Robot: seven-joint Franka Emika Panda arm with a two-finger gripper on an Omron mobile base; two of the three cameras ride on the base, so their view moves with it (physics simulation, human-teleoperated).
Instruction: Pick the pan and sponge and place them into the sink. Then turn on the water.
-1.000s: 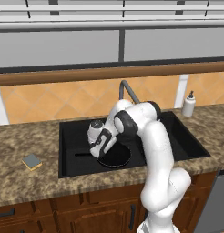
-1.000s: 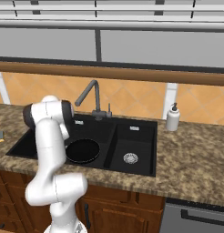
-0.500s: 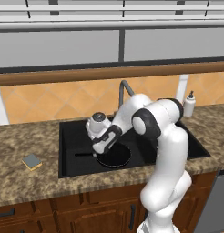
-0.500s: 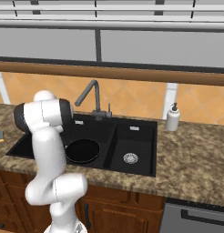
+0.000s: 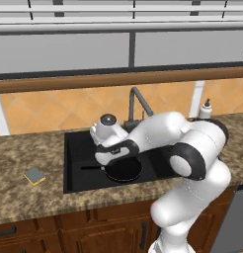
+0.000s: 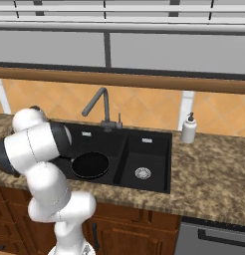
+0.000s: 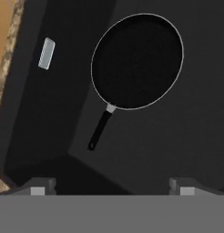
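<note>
Granite counter (image 5: 24,197), one sink (image 5: 74,143), one pan (image 7: 137,61) inside, one sponge (image 5: 34,175) outside

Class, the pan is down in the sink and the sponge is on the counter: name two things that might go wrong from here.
1. The sponge lies on the counter far to the left of the sink; the open gripper hangs over the pan, so the long swing might clip the sink wall.
2. The sponge is small and flat, so the fingers may scrape the counter or miss it.
</note>
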